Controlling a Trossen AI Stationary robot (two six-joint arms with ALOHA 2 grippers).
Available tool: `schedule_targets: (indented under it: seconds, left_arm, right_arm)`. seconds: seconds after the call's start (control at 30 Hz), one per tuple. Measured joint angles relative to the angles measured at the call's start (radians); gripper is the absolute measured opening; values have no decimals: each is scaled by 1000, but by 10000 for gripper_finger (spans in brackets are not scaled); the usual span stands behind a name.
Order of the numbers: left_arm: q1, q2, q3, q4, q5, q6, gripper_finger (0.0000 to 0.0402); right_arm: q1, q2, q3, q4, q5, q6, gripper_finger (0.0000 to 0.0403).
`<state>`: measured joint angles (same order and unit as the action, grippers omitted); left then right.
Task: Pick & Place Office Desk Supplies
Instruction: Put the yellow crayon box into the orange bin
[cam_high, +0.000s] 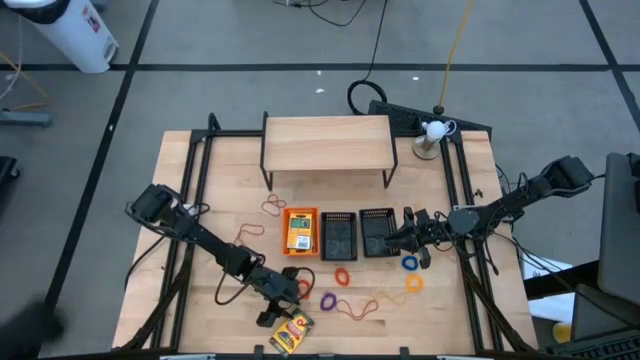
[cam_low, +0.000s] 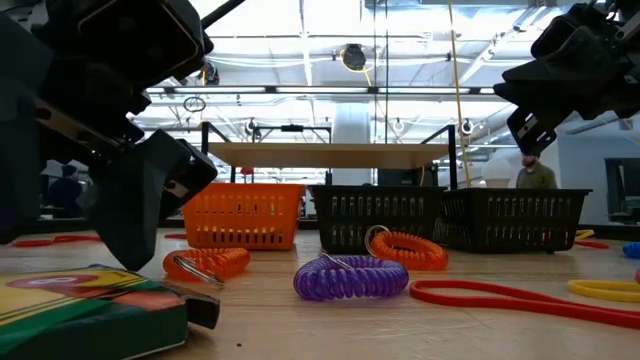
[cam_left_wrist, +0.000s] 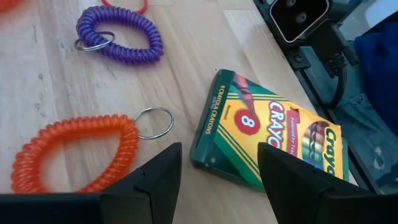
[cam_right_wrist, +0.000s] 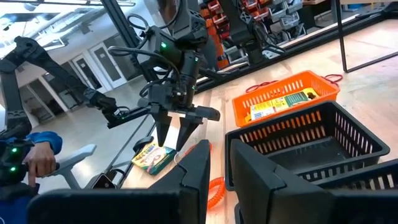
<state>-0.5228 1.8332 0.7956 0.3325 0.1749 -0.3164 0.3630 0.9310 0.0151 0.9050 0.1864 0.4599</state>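
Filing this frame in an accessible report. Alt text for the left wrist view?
The left pincer, open, hovers above a yellow-and-green crayon box lying flat on the wooden table near its edge. An orange coiled band with a key ring lies beside the box, and a purple coiled band farther off.

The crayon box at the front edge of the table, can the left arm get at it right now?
Probably yes. The left gripper hangs open just above the crayon box, and nothing lies between them; the orange coil sits off to the side.
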Motion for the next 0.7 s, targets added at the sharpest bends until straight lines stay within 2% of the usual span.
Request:
schedule_targets:
  seconds: [0.3,0.57,0.7]
  left_arm:
    - [0,0,0,-1,38,-27,209]
    - [0,0,-1,0,-7,-27,209]
    - [0,9,-1,11,14,-34,209]
  right_arm:
    - [0,0,0,3,0,0,59]
    - [0,0,0,2,0,0,59]
    - [0,0,0,2,1,0,59]
